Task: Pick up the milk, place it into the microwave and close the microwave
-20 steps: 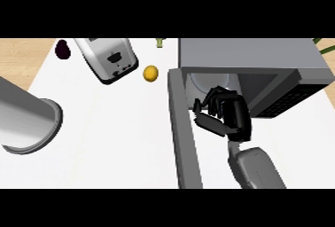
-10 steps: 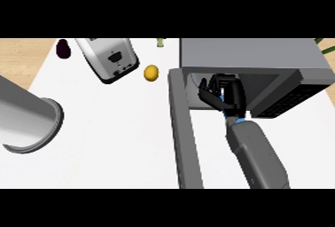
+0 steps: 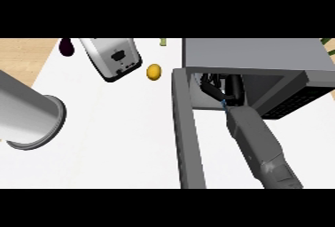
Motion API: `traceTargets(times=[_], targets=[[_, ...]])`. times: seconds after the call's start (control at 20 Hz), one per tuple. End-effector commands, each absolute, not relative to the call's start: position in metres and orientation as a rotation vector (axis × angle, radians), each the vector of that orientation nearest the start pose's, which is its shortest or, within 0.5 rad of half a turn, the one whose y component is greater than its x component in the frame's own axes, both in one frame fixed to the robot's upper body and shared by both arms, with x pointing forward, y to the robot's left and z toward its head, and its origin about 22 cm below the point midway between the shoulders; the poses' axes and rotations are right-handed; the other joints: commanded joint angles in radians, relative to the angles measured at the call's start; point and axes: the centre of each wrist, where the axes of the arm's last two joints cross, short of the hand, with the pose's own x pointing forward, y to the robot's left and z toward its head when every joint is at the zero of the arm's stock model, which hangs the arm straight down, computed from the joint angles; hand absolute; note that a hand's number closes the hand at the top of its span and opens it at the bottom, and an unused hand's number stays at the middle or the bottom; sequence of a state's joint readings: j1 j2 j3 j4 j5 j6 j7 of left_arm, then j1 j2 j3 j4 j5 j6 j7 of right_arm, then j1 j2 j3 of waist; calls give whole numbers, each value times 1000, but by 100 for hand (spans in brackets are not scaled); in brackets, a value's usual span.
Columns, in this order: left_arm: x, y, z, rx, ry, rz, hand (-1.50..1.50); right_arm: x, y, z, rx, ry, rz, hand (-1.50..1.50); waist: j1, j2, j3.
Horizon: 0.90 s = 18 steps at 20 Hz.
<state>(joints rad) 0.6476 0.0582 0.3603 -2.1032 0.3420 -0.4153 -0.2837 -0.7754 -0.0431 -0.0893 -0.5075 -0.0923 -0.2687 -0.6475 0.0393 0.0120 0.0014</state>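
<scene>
The grey microwave (image 3: 255, 53) stands at the upper right with its door (image 3: 186, 133) swung open toward me. My right forearm reaches into the cavity, and my right hand (image 3: 229, 88) is inside with its fingers curled. The milk is hidden by the hand and the microwave's top. Only a thin blue sliver (image 3: 224, 104) shows at the wrist. My left hand shows nowhere. A thick grey cylinder (image 3: 26, 115) fills the left edge.
A silver toaster (image 3: 112, 57) lies tilted at the top left of the white counter (image 3: 111, 146). Next to it sits a small yellow fruit (image 3: 153, 72). A dark purple vegetable (image 3: 66, 46) is at the far top left.
My right hand has moved up and forward, from in front of the opening to deep inside the microwave. The white-blue thing in its curl has gone out of sight.
</scene>
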Motion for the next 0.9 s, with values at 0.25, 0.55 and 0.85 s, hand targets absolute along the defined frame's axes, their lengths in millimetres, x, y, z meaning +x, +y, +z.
traceTargets(times=[0.25, 0.55, 0.85], targets=[[80, 353, 52, 68, -1881, 96, -150, 421, -155, 6, -282, -1956, 105, 150, 13, 8, 0], [72, 358, 45, 78, -1872, 108, -150, 427, -164, 12, -585, -1990, 339, 150, 34, 12, -1], [90, 354, 46, 61, -1893, 80, -150, 432, -150, 20, -766, -1961, 302, 150, 48, 24, 0]])
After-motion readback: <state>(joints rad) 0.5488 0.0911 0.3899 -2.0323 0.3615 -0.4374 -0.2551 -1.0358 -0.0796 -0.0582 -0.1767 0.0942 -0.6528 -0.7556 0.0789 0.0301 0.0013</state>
